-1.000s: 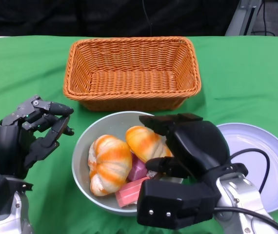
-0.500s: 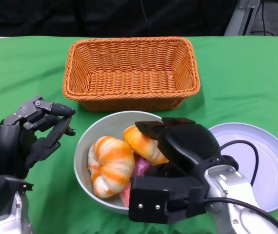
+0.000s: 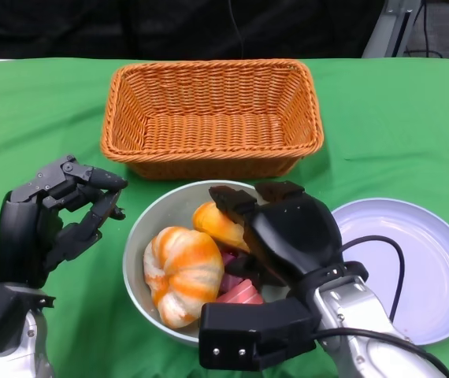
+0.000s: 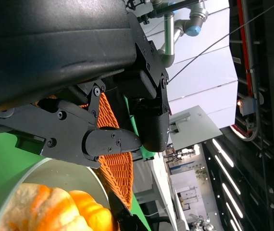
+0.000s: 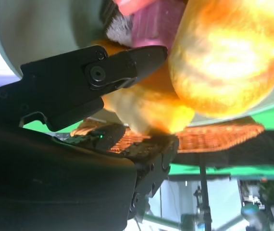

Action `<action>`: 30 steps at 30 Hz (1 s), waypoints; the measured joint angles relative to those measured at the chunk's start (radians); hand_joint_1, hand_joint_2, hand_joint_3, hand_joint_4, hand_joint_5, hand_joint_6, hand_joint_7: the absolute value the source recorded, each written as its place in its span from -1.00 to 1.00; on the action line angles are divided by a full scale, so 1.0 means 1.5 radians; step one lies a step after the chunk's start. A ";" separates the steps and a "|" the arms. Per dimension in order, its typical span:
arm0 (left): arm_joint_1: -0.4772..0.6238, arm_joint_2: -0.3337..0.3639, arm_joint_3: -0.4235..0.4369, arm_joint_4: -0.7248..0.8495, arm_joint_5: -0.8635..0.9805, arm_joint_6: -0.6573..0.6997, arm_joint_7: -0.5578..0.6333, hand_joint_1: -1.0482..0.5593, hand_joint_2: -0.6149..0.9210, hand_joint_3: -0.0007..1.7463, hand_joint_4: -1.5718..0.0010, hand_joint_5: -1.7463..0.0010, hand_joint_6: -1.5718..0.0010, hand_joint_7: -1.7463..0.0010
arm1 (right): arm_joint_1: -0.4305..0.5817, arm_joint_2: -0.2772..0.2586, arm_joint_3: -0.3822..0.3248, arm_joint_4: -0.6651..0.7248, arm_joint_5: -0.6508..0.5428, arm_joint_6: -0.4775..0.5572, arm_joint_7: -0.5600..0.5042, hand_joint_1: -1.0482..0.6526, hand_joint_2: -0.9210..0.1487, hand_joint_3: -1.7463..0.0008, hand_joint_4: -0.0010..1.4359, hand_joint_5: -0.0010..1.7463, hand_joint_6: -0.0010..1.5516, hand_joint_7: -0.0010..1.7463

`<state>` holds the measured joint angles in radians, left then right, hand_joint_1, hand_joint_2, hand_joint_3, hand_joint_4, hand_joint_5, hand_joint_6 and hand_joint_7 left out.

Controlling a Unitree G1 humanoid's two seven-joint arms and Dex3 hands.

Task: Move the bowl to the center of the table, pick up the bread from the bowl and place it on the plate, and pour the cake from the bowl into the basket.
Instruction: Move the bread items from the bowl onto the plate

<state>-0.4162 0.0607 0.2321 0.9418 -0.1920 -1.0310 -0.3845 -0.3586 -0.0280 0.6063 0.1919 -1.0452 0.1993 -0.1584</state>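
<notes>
While its black right hand [image 3: 283,236] reaches into the grey round bowl [image 3: 155,223], the robot closes on a bread roll.
Fingers bracket the smaller orange-striped roll [image 3: 215,223] at the bowl's far side; a firm grip cannot be confirmed. Best to pinch only this roll, lift straight, clear the pink cake pieces [image 3: 239,293], then swing to the pale lilac plate [image 3: 437,272]. Left hand [image 3: 51,220] hovers empty, fingers loosely curled.

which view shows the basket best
The head view: the whole orange wicker basket shows from above, behind the bowl, with nothing visible inside. The right wrist view catches only a strip of weave behind the bread; the left wrist view only a sliver behind the left robot hand.
</notes>
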 measured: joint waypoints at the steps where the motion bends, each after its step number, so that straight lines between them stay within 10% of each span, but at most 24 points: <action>1: 0.000 0.000 0.000 0.000 0.002 -0.001 0.001 0.12 0.94 -0.46 -0.02 -0.64 -0.10 -0.24 | 0.000 -0.001 -0.003 0.001 0.011 -0.011 -0.008 -0.14 -0.99 0.97 0.17 -0.68 -0.14 -0.91; 6: 0.000 0.002 0.000 0.007 0.002 -0.002 0.001 0.11 0.94 -0.47 -0.02 -0.63 -0.10 -0.23 | -0.001 -0.010 -0.014 0.017 0.059 -0.074 -0.047 -0.07 -1.00 0.97 0.39 -0.52 0.08 -0.88; 9: 0.000 0.002 0.000 0.009 0.004 -0.006 0.004 0.10 0.95 -0.48 -0.03 -0.64 -0.11 -0.22 | -0.005 -0.014 -0.020 0.030 0.070 -0.099 -0.069 -0.05 -0.98 0.99 0.21 -0.03 0.23 -0.95; 15: 0.000 0.003 -0.002 0.009 0.012 -0.011 0.018 0.11 0.96 -0.48 -0.02 -0.63 -0.11 -0.22 | -0.015 -0.016 -0.023 0.043 0.075 -0.123 -0.096 -0.04 -0.89 0.99 0.10 0.32 0.42 -0.93; 22: 0.000 0.004 -0.003 0.009 0.018 -0.013 0.018 0.11 0.97 -0.50 -0.03 -0.63 -0.11 -0.21 | -0.021 -0.021 -0.023 0.065 0.081 -0.154 -0.134 -0.01 -0.90 1.00 0.06 0.38 0.47 -0.93; 30: 0.000 0.004 -0.002 0.015 0.022 -0.018 0.018 0.11 0.96 -0.51 -0.03 -0.61 -0.13 -0.19 | -0.023 -0.023 -0.024 0.096 0.088 -0.189 -0.178 0.00 -0.87 1.00 0.21 -0.05 0.46 -0.97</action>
<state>-0.4162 0.0673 0.2288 0.9641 -0.1597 -1.0578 -0.3579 -0.3928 -0.0618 0.5697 0.3357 -0.9137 -0.0846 -0.4259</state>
